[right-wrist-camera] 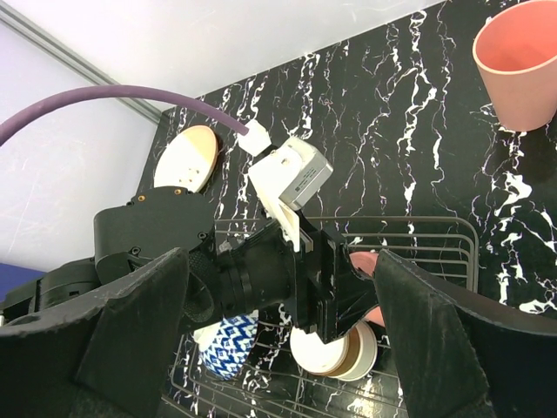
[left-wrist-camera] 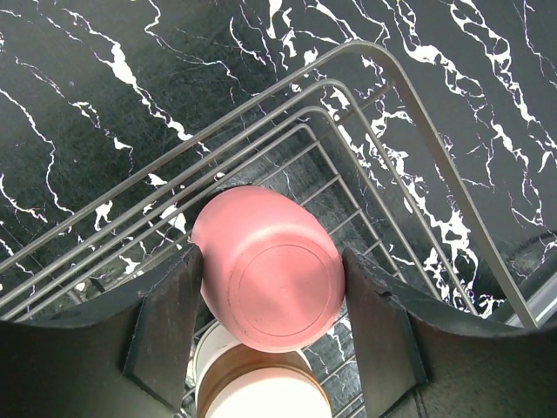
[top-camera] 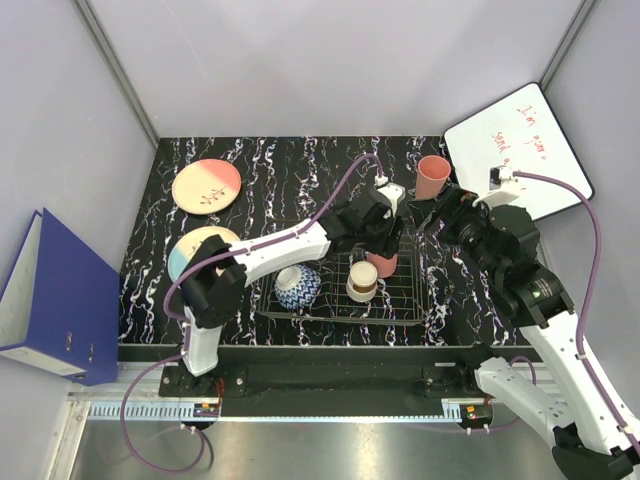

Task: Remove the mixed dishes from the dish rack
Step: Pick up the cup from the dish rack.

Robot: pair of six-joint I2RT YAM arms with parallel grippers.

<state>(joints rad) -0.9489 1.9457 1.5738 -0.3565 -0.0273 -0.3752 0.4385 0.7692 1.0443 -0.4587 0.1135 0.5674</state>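
Left gripper (left-wrist-camera: 271, 261) pinches the upturned pink cup (left-wrist-camera: 265, 292) low in the centre of the left wrist view, one pad against each side wall. Standing base-up, the cup offers only its outside to hold. It sits in a corner of the dish rack (left-wrist-camera: 365, 113), just above the cream cup (left-wrist-camera: 261, 392). Right gripper (top-camera: 440, 215), spread and empty, hovers right of the rack, likely so the arms do not clash.

Pale walls (top-camera: 330, 60), black marbled tabletop (top-camera: 300, 170)

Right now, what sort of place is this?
Probably a robot test booth: plain pale walls enclose a black marbled table, two robot arms are mounted at its edge, and a whiteboard sits alongside.
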